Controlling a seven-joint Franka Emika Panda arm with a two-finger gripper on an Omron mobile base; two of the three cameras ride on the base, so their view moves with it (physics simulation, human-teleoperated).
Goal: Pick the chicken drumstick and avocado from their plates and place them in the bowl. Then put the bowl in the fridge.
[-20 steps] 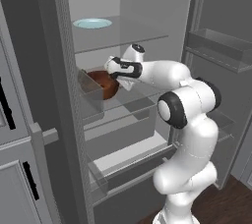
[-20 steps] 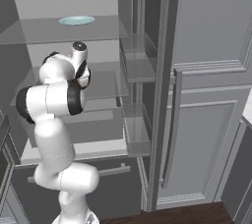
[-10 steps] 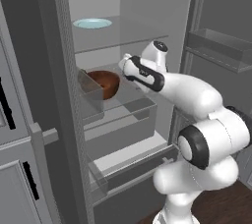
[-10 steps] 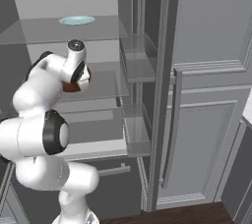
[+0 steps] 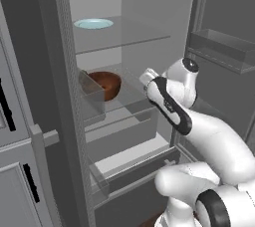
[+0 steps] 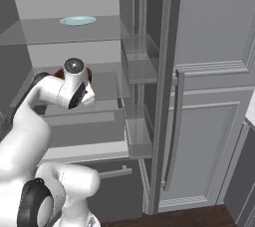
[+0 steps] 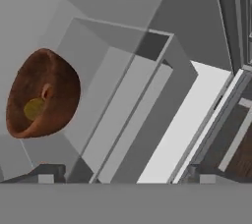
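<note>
Bowl [image 5: 105, 84] resting on fridge [image 5: 130, 32] shelf with avocado [image 7: 33, 108] and drumstick [image 7: 47, 92] inside, task apparently complete; gripper [image 7: 123, 179] apart from it, jaw spacing indeterminable.

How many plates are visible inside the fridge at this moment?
1. A pale blue-green plate lies on the top glass shelf of the fridge, one shelf above the wooden bowl. Another plate may be hidden from these cameras.
</note>
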